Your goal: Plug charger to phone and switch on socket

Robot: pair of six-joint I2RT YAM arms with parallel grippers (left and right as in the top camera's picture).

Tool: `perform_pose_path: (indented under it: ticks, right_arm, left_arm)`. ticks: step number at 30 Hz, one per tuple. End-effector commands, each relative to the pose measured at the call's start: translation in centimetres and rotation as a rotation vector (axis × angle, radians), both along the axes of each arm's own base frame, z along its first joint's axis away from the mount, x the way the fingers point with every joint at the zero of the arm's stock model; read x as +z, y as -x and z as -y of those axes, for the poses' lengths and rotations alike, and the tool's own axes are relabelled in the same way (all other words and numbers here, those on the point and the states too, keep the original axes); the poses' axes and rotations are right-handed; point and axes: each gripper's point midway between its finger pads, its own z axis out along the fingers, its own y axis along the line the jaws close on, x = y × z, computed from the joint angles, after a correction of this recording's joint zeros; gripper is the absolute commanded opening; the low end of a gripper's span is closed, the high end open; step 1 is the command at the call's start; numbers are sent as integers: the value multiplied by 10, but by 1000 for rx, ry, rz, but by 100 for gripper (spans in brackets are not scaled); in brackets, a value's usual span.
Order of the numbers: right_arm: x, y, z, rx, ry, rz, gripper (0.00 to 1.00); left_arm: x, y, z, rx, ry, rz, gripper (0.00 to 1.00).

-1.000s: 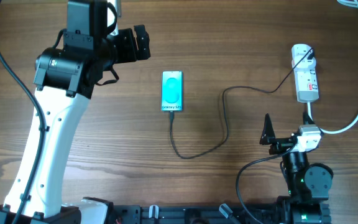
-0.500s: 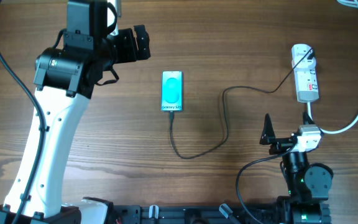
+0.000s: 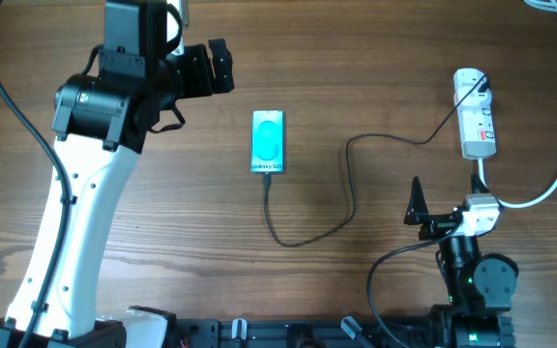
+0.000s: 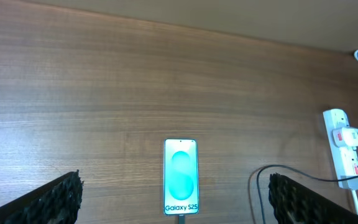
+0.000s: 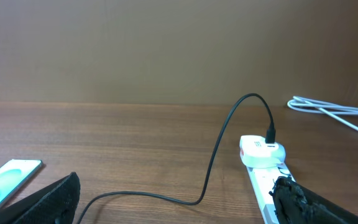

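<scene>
Robotics lab (arms on wooden table)

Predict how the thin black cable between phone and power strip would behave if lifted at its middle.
The cable would probably sag limply, since it lies in loose curves. It looks thin, so it is likely light. Its ends meet the phone and the power strip, so lifting might drag the phone.
</scene>
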Motion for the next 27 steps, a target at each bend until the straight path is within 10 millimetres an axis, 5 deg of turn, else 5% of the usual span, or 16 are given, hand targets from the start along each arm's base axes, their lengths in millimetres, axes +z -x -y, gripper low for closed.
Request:
perform_pose_path:
  ticks: [1, 10, 15, 27]
  right_arm:
    - [3, 1, 4, -19, 18, 15, 100]
    - [3, 1, 4, -19, 18, 15, 100]
    - [3, 1, 4, -19, 18, 15, 100]
    - [3, 1, 3, -19, 18, 15, 100]
  left_arm:
    - [-17, 13, -5, 9, -23, -83, 100]
    - [-23, 40, -25, 37, -103, -121, 100]
    - [-44, 70, -43, -17, -175, -111, 100]
    - [-94, 97, -33, -211, -85, 332, 100]
